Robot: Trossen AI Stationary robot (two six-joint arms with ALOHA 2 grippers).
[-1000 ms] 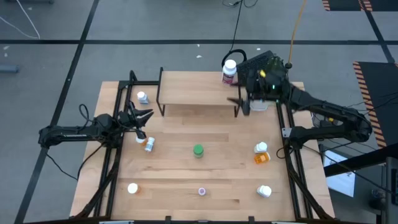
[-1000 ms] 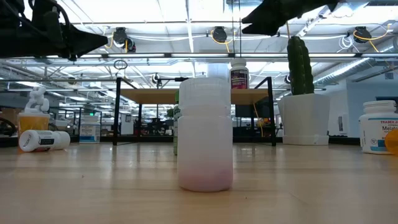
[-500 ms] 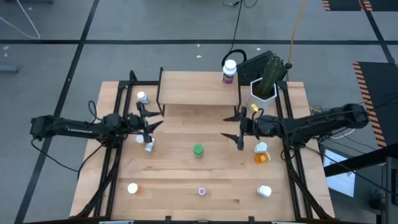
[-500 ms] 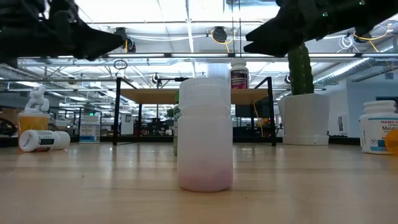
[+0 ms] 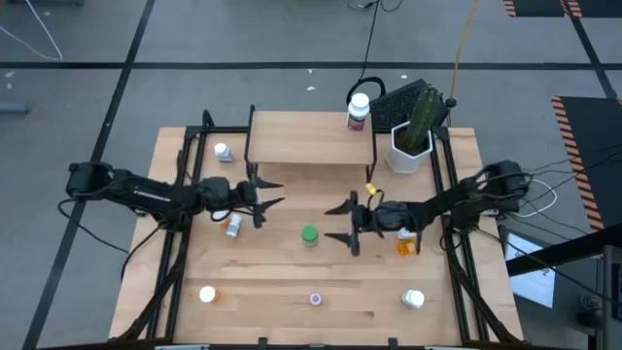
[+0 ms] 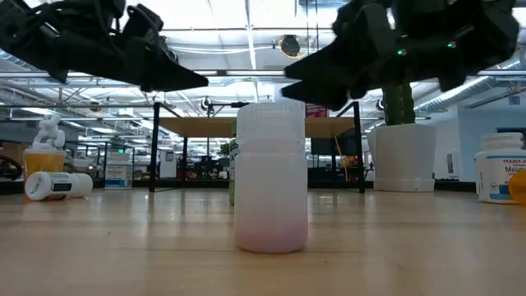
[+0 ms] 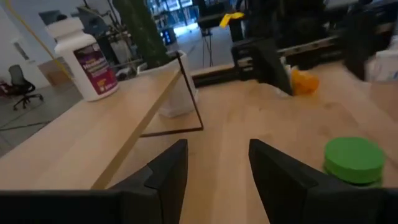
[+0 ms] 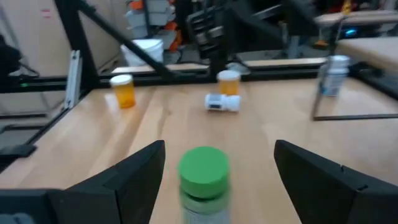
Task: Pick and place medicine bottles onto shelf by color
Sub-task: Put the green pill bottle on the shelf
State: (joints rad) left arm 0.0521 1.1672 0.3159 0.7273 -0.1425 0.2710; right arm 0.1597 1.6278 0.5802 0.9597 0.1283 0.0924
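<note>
The right gripper [image 5: 342,223] hangs with its fingers spread wide and nothing between them, just to the right of the green-capped bottle [image 5: 309,235] at the middle of the table [image 5: 292,282]. In the right wrist view that bottle [image 8: 203,180] stands between the two fingertips, farther out, untouched. The right arm reaches in low and nearly level from the table's right edge, passing above an orange bottle [image 5: 407,247].

The left gripper [image 5: 262,194] is parted too and holds nothing; it points toward the table's middle, up and left of the green-capped bottle, in front of the shelf [image 5: 311,138]. Its arm stretches low across from the left edge, over a bottle lying on its side [image 5: 233,226].

On the shelf's right back corner stands a white-capped bottle with a dark red label [image 5: 359,111]; its print is too blurred to read. Beside the shelf is a white planter [image 5: 410,146] with a cactus. In the low view a white bottle [image 6: 500,168] at the right edge reads "TRADER", with a word starting "Mela" beneath it. A pale translucent bottle [image 6: 271,175] stands closest to that camera.
</note>
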